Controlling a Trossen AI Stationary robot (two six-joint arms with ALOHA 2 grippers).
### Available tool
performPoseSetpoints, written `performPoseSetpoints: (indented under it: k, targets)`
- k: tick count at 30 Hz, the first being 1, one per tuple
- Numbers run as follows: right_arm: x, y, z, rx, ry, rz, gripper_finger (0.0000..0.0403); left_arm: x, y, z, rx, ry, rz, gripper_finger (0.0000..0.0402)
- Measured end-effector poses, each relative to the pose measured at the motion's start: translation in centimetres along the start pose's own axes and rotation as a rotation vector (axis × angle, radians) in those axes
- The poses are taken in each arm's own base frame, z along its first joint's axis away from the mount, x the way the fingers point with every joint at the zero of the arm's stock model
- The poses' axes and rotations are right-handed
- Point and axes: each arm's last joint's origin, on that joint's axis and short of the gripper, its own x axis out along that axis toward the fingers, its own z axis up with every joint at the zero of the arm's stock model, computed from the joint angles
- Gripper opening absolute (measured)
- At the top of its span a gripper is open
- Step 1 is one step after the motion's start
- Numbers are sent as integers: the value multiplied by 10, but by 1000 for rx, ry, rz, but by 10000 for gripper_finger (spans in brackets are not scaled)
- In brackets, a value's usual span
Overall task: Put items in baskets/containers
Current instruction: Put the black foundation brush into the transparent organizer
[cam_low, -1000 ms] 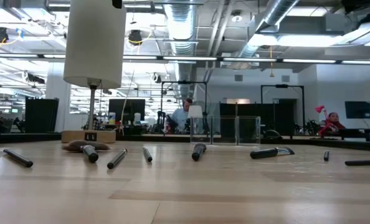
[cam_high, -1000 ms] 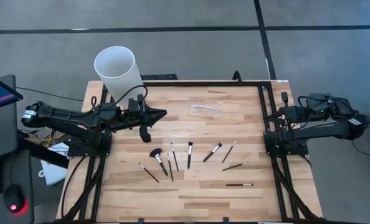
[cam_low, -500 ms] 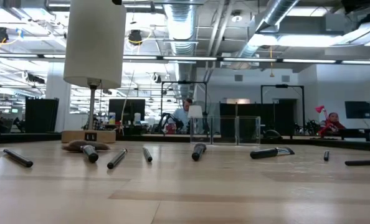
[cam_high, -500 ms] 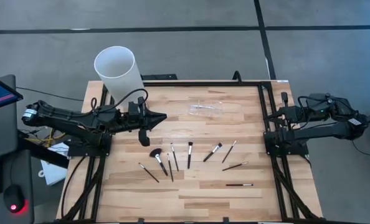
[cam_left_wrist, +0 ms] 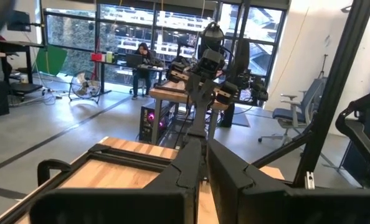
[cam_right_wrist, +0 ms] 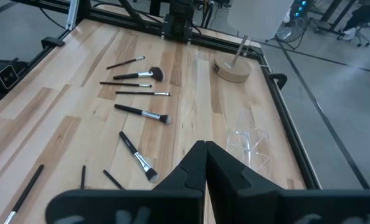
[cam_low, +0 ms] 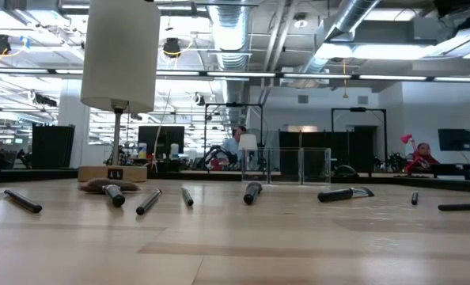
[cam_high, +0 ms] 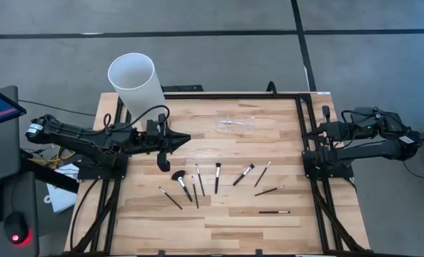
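Observation:
Several makeup brushes (cam_high: 217,177) with dark handles lie flat on the wooden table (cam_high: 269,235), spread across its middle and near half; one has a wide fan head (cam_high: 178,175). They also show in the low view (cam_low: 252,191) and the right wrist view (cam_right_wrist: 141,114). The clear brush holder (cam_high: 235,126) stands toward the far edge (cam_low: 286,166) (cam_right_wrist: 250,146). My left gripper (cam_high: 188,136) (cam_left_wrist: 205,152) hovers shut and level over the table's left part, left of the holder and above the brushes. My right gripper (cam_high: 308,133) (cam_right_wrist: 205,163) is shut at the right edge.
A tall white cylinder (cam_high: 135,82) on a wooden base (cam_low: 112,172) stands at the far left corner, behind my left arm. A black frame (cam_high: 301,114) runs round the table. People sit at desks in the room beyond.
My left gripper has swung a little toward the table's near edge, staying shut and level. Brushes and holder lie as before.

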Motion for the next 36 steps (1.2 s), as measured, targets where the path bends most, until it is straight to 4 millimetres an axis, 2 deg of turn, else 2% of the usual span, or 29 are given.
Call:
performPoseSetpoints:
  k: [3, 9, 15, 19, 25, 28, 31, 36]
  targets:
    - [0, -1, 3, 26, -30, -6, 0, 0, 0, 0, -8, 1, -2, 25]
    - [-2, -5, 17, 336, -184, -20, 0, -2, -6, -1, -17, 3, -28, 25]
    - [-2, -8, 26, 508, -288, -11, 0, -7, -12, -19, -36, -10, -67, 25]
    - [16, -5, 18, 530, -242, -1, 0, -13, -15, -37, -74, -27, -99, 25]
    - [48, -1, 8, 537, -200, -14, 0, -18, -16, -52, -105, -7, -111, 25]
    - [62, 0, 6, 634, -197, -9, 0, -21, -16, -63, -134, 26, -114, 25]
    - [75, 2, 4, 657, -146, 13, 0, -26, -18, -76, -153, 57, -133, 25]
    - [95, 8, -4, 651, -51, 37, 0, -31, -20, -82, -176, 59, -125, 25]
